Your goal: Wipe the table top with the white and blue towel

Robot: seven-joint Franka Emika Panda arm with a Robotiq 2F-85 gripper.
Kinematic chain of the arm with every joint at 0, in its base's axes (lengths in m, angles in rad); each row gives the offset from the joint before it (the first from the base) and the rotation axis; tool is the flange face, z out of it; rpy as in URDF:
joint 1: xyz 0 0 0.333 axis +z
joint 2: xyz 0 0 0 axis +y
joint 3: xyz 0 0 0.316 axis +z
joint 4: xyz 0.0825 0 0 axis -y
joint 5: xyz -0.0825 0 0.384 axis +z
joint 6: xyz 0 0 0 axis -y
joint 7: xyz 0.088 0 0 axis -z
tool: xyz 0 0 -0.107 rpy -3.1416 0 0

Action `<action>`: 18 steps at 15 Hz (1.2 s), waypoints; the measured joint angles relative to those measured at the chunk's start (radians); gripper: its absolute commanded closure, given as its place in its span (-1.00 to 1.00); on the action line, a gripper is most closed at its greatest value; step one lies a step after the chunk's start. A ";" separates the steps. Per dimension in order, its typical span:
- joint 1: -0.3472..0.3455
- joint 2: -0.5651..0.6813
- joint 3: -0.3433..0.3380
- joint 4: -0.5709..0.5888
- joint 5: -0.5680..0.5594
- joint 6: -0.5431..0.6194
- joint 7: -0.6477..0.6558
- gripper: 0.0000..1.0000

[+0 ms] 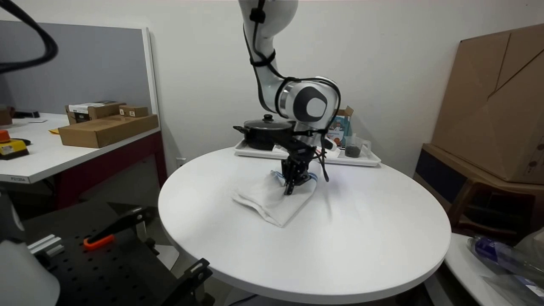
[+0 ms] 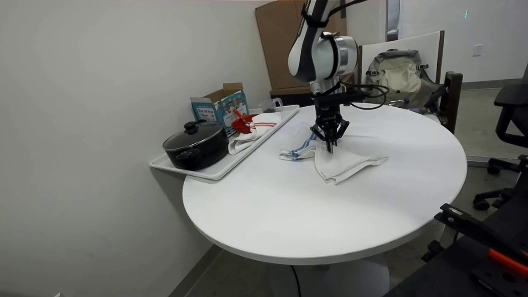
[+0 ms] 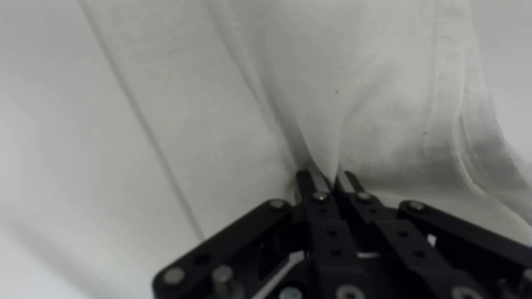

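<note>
The white towel with blue stripes [image 1: 272, 206] lies folded and rumpled on the round white table top [image 1: 365, 246]. In an exterior view the towel [image 2: 344, 165] shows its blue stripes on the side near the tray, on the table top [image 2: 288, 218]. My gripper [image 1: 289, 190] points down at the middle of the towel, and it also shows from another angle [image 2: 330, 148]. In the wrist view the gripper's fingers [image 3: 330, 178] are closed together on a pinched fold of the towel [image 3: 386, 108]. The fingertips are partly hidden in the cloth.
A white tray [image 2: 220, 171] sits at the table's edge by the wall. It holds a black lidded pot [image 2: 198, 144], a blue box [image 2: 231, 107], a measuring cup [image 2: 269, 105], a red item [image 2: 243, 123] and a cloth with red markings [image 2: 258, 132]. A rectangular desk [image 1: 42, 163] stands apart.
</note>
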 measured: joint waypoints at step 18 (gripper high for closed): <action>-0.357 0.130 -0.132 0.261 0.134 -0.201 0.054 0.97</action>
